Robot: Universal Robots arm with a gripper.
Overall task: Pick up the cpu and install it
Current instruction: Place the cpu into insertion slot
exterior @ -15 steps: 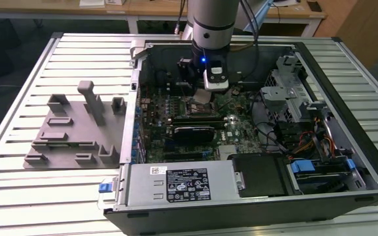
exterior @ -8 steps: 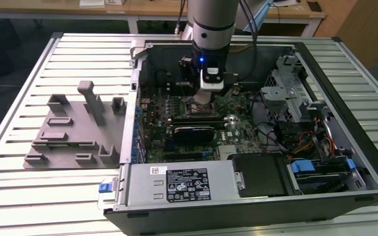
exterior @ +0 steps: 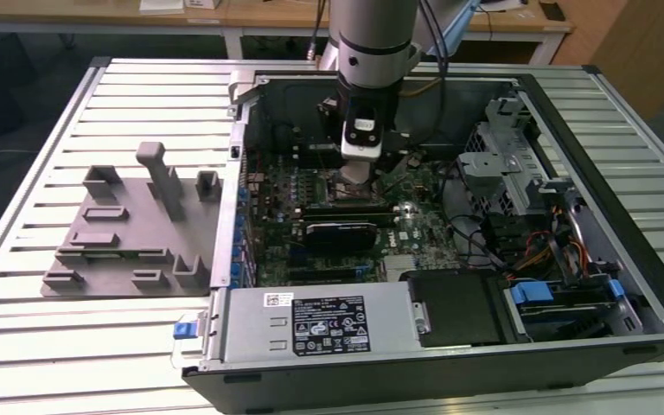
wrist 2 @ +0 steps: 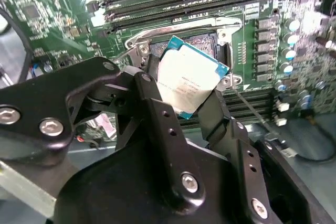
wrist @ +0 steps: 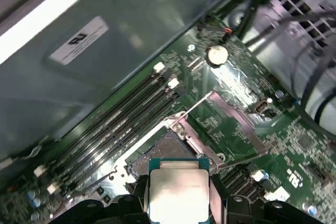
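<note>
Silver-grey metal marks your load: the cpu (wrist 2: 191, 77) is clamped by two opposite edges between the black fingers (wrist 2: 157, 108) of the gripper (wrist 2: 184, 85), as both wrist views show. In the exterior view the arm stands in the upper middle of the frame, reaching down into the open case (exterior: 609, 104) and low over the board (exterior: 424, 229).

You are in the install step: pickup is done, seating is not. The chip hangs just above the socket (wrist: 168, 153), whose dark bed lies bare inside its metal frame beside the memory slots (wrist: 131, 114). In the second wrist view the chip looks turned and tilted against the socket's outline, apart from it.

To my eye, seating calls for the chip level, its edges square with the frame and centred over the bed, and a gentle touch.
</note>
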